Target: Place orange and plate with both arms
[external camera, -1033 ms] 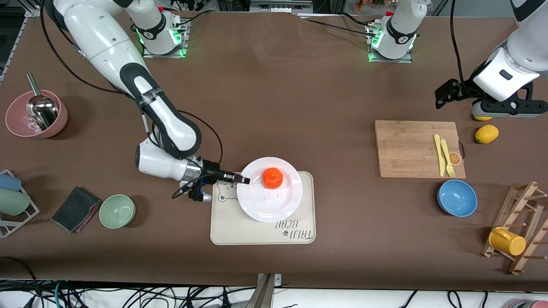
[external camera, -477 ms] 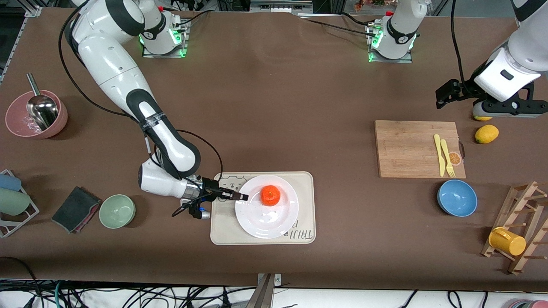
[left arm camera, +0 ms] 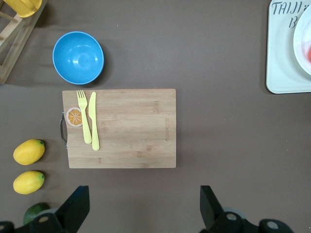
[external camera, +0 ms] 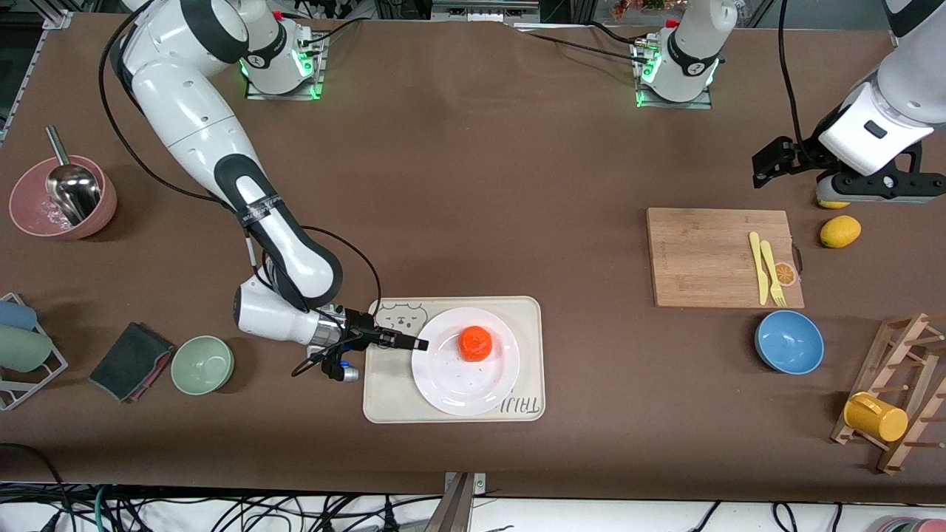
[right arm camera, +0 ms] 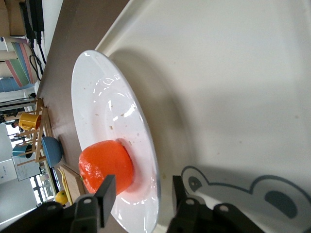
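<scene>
The white plate (external camera: 458, 384) lies on the cream bear-printed tray (external camera: 392, 399), with the orange (external camera: 474, 343) on it. My right gripper (external camera: 415, 344) is low at the plate's rim on the right arm's side. In the right wrist view the plate (right arm camera: 107, 111) and orange (right arm camera: 104, 165) are close. The right gripper (right arm camera: 142, 194) is open, one finger above and one below the rim, with gaps showing. My left gripper (external camera: 879, 193) waits open and empty over the table at the left arm's end; in its own view it (left arm camera: 141, 213) holds nothing.
A wooden cutting board (external camera: 709, 255) carries a yellow knife and fork (external camera: 765, 267). A blue bowl (external camera: 788, 341), a lemon (external camera: 840, 231) and a rack with a yellow cup (external camera: 876, 417) are near it. A green bowl (external camera: 202, 364), dark cloth (external camera: 131, 360) and pink bowl (external camera: 63, 196) are at the right arm's end.
My right gripper has brought the plate and orange nearer to the front camera and down flat onto the tray. The left arm has not moved.
</scene>
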### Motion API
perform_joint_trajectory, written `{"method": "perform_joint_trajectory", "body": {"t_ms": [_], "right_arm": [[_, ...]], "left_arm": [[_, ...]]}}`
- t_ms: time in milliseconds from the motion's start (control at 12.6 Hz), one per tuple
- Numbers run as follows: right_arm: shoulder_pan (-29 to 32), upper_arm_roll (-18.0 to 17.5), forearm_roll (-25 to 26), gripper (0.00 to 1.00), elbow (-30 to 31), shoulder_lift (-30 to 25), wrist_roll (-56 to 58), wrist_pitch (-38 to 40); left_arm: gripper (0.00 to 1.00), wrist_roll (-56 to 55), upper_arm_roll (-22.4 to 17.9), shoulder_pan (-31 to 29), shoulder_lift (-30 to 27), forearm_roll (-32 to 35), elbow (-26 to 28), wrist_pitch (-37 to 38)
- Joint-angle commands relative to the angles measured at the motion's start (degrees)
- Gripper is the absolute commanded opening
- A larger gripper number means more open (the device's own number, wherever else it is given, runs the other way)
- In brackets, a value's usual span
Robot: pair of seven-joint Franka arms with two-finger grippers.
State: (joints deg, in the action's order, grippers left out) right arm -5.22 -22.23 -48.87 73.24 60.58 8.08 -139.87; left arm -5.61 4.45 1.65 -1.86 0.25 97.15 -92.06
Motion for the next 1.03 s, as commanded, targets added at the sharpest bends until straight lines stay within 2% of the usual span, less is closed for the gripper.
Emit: {"method": "perform_joint_trajectory", "body": {"t_ms": [0,238,397,715,953], "right_arm": [[1.0,-0.1,4.7,1.0,4.7,-4.2,-1.1,2.6],[1.0,3.7,9.0,1.0,15.8,-16.2,-1.6,7.6],[1.0,6.7,13.4,1.0,20.0,-24.6,-1.7,15.6],[0.9,10.7,32.7,1.0,31.0,-46.5,-5.1,30.1],[1.0,12.9,41.7,1.0,30.6,-58.7,-8.6,41.8]], "left_arm": [[1.0,1.2,-0.2,-0.2,0.3,-1.6,-1.3,1.1],[1.0,1.4,-0.3,-0.6,0.3,-1.6,-1.3,1.1],[1.0,1.4,-0.3,-1.0,0.3,-1.5,-1.1,1.1],[1.0,1.4,-0.3,-0.9,0.4,-1.6,-1.2,1.1],[1.0,1.2,-0.3,-0.9,0.4,-1.6,-1.2,1.1]]}}
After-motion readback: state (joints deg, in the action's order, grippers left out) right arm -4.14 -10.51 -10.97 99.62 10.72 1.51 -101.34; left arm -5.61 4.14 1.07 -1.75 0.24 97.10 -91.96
